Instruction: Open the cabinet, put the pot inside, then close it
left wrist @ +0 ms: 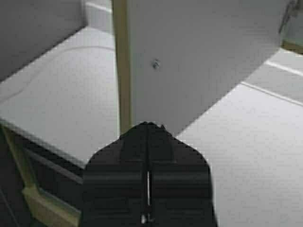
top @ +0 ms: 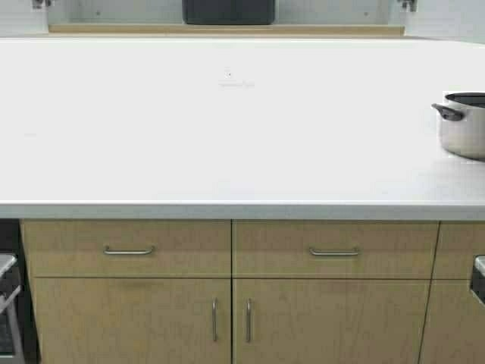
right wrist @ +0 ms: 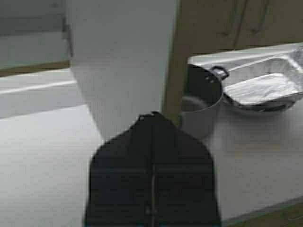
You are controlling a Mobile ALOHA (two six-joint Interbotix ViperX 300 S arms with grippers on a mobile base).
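White counter (top: 227,129) fills most of the high view, with tan base cabinets (top: 227,303) and drawers below it; at the far top edge the cabinet (top: 227,30) shows its tan lower lip and pale inside, and the pot (top: 228,11) already sits within as a low black shape. A larger silver pot (top: 464,125) stands at the counter's right edge, well apart. Only a bit of each arm appears here, at the lower left and right edges. From the left wrist, the left pincer (left wrist: 147,189) is pressed together with only a hairline seam between its pads, its tip just at the lower edge of an open cabinet door (left wrist: 199,61), pale inner face toward the lens, tan edge beside it. From the right wrist, the right pincer (right wrist: 152,189) is likewise pressed together and holds nothing, close under the other open door (right wrist: 120,61); the silver pot and a foil tray (right wrist: 265,90) lie beyond. I judge only the closing remains. Each door looks like a stiff, light panel swinging on hinges, best pushed flat on its face near the free edge, since the smooth laminate may let a tip slide.
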